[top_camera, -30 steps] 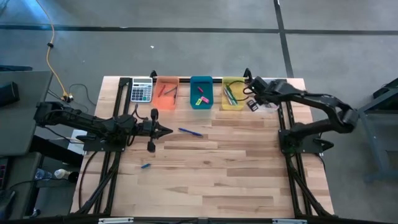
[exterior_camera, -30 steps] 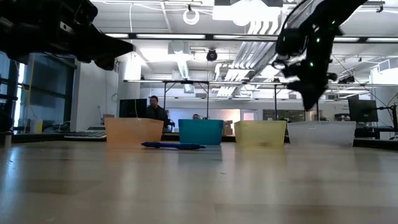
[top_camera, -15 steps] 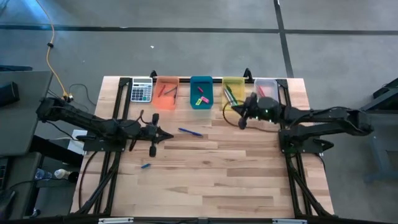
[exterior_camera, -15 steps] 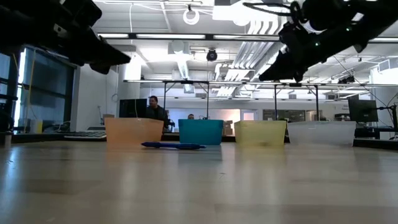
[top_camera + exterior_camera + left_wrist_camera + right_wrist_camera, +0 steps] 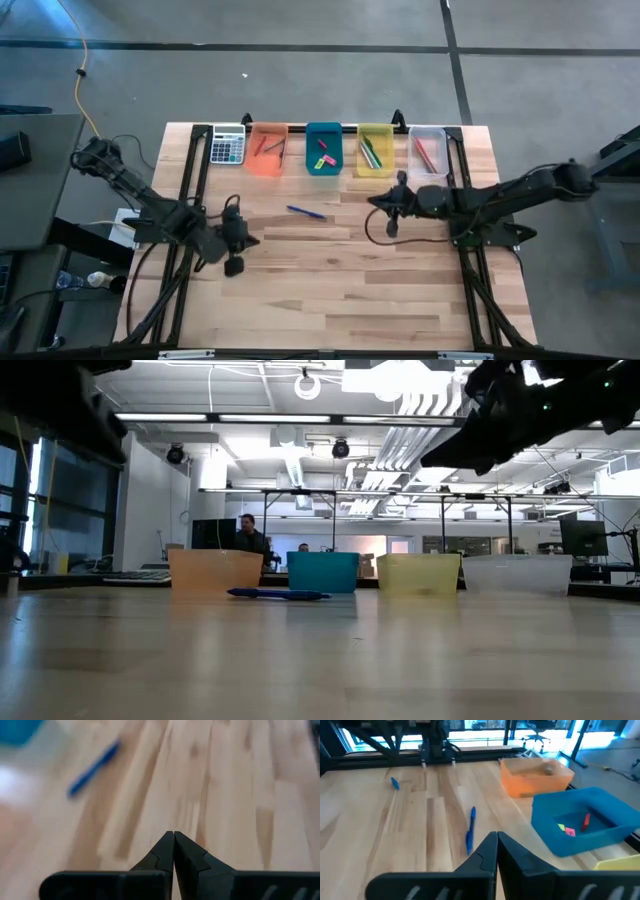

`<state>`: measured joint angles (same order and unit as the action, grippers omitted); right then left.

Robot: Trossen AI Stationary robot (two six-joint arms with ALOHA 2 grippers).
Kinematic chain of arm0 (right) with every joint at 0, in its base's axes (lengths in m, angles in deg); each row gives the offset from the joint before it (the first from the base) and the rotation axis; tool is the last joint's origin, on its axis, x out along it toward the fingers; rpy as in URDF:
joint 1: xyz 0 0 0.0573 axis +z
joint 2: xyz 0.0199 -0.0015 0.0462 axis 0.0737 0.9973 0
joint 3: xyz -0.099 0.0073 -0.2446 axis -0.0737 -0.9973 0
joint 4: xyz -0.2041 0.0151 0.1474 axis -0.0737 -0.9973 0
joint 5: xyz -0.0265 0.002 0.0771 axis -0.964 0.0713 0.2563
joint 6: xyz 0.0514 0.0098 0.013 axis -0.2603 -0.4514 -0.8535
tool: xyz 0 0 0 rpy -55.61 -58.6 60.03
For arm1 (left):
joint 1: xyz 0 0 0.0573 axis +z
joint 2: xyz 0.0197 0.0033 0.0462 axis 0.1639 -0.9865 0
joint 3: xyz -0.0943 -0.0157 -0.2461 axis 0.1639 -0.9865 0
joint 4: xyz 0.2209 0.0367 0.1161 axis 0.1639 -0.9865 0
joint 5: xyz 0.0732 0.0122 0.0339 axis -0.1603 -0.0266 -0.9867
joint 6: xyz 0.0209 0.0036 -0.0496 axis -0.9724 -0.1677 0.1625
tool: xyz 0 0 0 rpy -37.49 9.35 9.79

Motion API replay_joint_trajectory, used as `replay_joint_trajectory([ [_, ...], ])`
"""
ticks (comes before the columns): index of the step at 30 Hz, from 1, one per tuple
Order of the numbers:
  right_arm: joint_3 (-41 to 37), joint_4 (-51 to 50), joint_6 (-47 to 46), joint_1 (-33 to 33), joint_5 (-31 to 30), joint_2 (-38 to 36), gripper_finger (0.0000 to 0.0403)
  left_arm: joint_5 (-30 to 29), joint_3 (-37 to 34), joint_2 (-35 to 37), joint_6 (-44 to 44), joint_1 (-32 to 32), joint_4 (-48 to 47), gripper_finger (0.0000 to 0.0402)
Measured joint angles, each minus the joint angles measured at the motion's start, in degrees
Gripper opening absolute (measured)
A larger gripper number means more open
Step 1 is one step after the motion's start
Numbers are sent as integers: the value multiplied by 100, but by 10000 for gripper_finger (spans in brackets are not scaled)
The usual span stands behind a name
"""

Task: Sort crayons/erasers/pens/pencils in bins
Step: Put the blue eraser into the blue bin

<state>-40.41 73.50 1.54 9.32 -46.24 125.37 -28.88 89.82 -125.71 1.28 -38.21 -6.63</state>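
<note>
Four bins stand in a row at the table's far edge. The orange bin holds thin sticks, the teal bin pink and yellow erasers, the yellow bin green pens and the clear bin red sticks. A blue pen lies flat on the table in front of the teal bin. A small blue piece lies near the left arm. My left gripper is shut and empty, left of and nearer than the pen. My right gripper is shut and empty, to the right of the pen.
A grey calculator lies left of the orange bin. Bare wood stretches from the pen to the near edge. In the low view, people sit at desks in the room behind the bins.
My right gripper has swung away from the clear and yellow bins toward the table's middle and near side, tipping from pointing down to almost level. My left gripper has drawn back from the blue pen toward the near edge and tipped downward. The pen has stayed put.
</note>
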Motion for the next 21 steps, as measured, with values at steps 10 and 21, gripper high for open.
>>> replay_joint_trajectory([
  [10, 0, 1, 86, 678, -432, 0, 0, 527, 339, -1359, 2204, -771, -1294, 33],
  [21, 0, -3, 86, 699, -434, 0, 0, 1366, 343, -2016, 2829, -882, -1396, 141],
])
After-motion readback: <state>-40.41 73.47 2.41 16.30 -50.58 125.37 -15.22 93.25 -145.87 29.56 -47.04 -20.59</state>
